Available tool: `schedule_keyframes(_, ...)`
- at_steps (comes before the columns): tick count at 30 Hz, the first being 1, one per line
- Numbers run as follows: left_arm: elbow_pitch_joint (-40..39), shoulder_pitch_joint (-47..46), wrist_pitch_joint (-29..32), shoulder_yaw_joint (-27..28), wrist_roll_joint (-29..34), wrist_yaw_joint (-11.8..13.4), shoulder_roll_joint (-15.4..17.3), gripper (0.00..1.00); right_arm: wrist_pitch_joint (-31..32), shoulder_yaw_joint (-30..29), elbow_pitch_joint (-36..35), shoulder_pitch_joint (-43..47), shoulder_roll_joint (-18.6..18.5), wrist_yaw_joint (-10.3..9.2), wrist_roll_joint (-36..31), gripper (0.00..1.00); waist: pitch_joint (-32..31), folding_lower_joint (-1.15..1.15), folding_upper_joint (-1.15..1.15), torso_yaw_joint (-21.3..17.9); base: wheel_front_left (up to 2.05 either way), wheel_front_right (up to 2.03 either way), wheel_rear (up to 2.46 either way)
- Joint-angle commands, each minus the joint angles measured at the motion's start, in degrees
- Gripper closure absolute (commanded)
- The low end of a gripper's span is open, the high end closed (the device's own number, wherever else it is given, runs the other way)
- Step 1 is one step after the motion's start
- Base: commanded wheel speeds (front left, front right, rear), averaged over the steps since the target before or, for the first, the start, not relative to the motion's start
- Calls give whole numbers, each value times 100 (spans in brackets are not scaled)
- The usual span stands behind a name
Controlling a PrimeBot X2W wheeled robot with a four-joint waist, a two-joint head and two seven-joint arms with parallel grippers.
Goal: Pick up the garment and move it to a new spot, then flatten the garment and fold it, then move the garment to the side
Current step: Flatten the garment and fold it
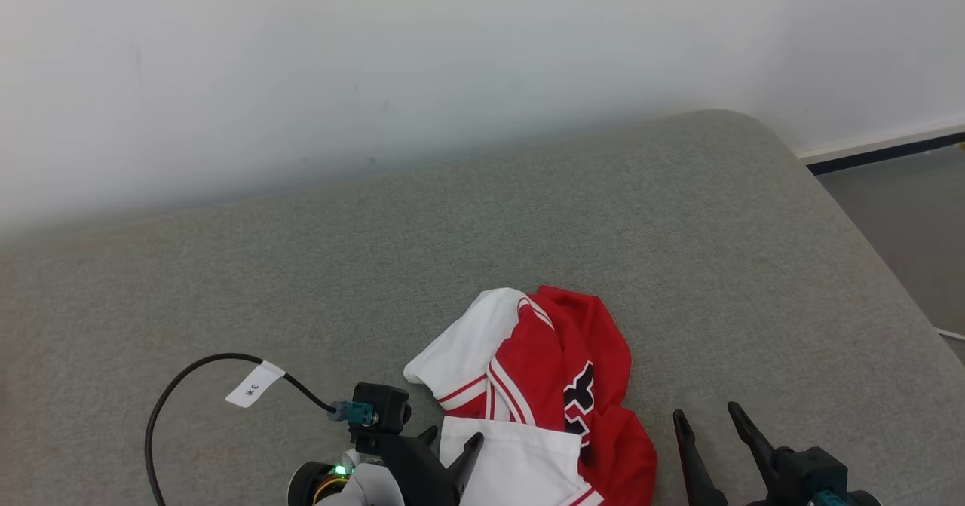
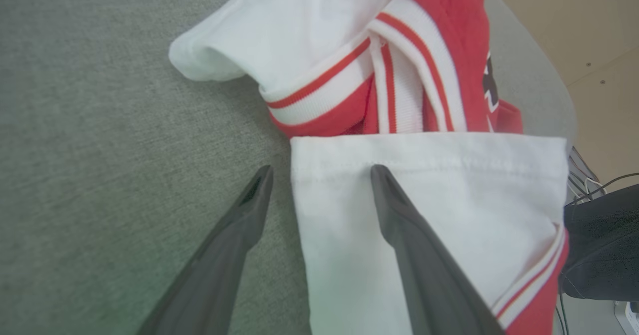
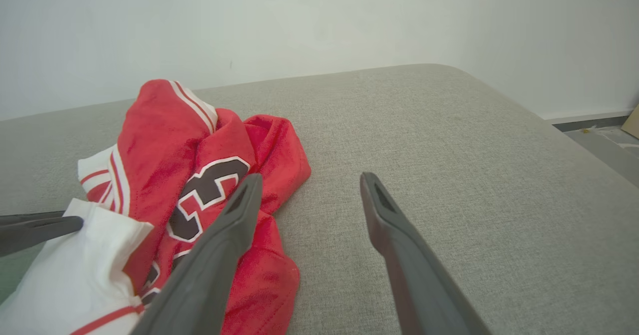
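Observation:
A crumpled red and white garment with a dark number lies on the grey padded surface, near its front edge. My left gripper is open at the garment's left side. In the left wrist view, the left gripper straddles the edge of a white sleeve, with one finger over the cloth and the other over bare grey. My right gripper is open just right of the garment. In the right wrist view, the right gripper holds nothing and the garment lies beside its left finger.
A white wall rises behind the surface. The surface rounds off at the right, with grey floor beyond. A black cable with a white tag loops from my left wrist. A dark object with wires sits past the front edge.

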Motion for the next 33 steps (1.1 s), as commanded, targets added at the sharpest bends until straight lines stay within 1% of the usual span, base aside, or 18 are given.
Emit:
schedule_keyframes(1, 87, -90, 7, -2, -54, -31, -22, 10, -7, 0, -21, -3, -5, -12, -27, 0, 73, 0, 0, -134, 0, 0, 0)
schedule_keyframes(2, 137, -106, 2, 2, -71, -46, -39, 37, -14, 1, -25, -2, -5, -12, -20, 0, 77, 0, 0, -145, 0, 0, 0)
schedule_keyframes(3, 184, -130, -16, 2, -83, -63, -56, 60, -19, -1, -29, 4, -4, -12, -16, 0, 80, 0, 0, -152, 0, 0, 0)
schedule_keyframes(5, 227, -162, -75, 0, -99, -103, -87, 100, -29, -23, -34, 32, -4, -12, -12, 0, 78, 0, 0, -145, 0, 0, 0)
schedule_keyframes(9, 310, -239, -177, -14, -91, -180, -90, 100, -37, -65, -6, 32, -3, -12, 2, 0, 63, 0, 0, -65, 0, 0, 0)
schedule_keyframes(11, 325, -288, -257, -9, -41, -181, -68, 100, -39, -62, -8, 29, -3, -12, 4, 0, 58, 0, 0, -33, 0, 0, 0)
schedule_keyframes(14, 383, -408, -600, 112, 68, -13, 55, 100, -46, -79, -8, 0, -7, -13, 26, 0, 43, 0, 0, 60, 0, 0, 0)
schedule_keyframes(16, 414, -511, -856, 223, 159, 188, 194, 100, -46, -105, -20, 17, -5, -13, 32, 0, 30, 0, 0, 128, 0, 0, 0)
schedule_keyframes(19, 383, -609, -1287, 496, 210, 570, 479, 100, -55, -138, -22, 72, -4, -13, 29, 0, 10, 0, 0, 228, 0, 0, 0)
schedule_keyframes(23, 226, -499, -1690, 933, 161, 1106, 977, 100, -63, -168, -15, 118, -3, -13, 41, 0, 4, 0, 0, 357, 0, 0, 0)
schedule_keyframes(24, 114, -347, -1796, 1166, 74, 1294, 1197, 100, -64, -161, -24, 111, -5, -13, 53, 0, 12, 0, 0, 413, 0, 0, 0)
schedule_keyframes(26, -12, -203, -1867, 1371, 43, 1481, 1414, 100, -51, -155, -35, 113, -7, -13, 51, 0, 22, 0, 0, 462, 0, 0, 0)
schedule_keyframes(28, -112, -26, -1902, 1517, 0, 1621, 1558, 100, -40, -144, -40, 110, -3, -13, 48, 0, 37, 0, 0, 500, 0, 0, 0)
schedule_keyframes(30, -180, 173, -1915, 1615, -45, 1714, 1624, 100, -29, -151, -52, 96, -5, -13, 35, 0, 54, 0, 0, 531, 0, 0, 0)
schedule_keyframes(33, -205, 426, -1929, 1650, -99, 1835, 1591, 100, -22, -152, -64, 71, -3, -13, 7, 0, 71, 0, 0, 559, 0, 0, 0)
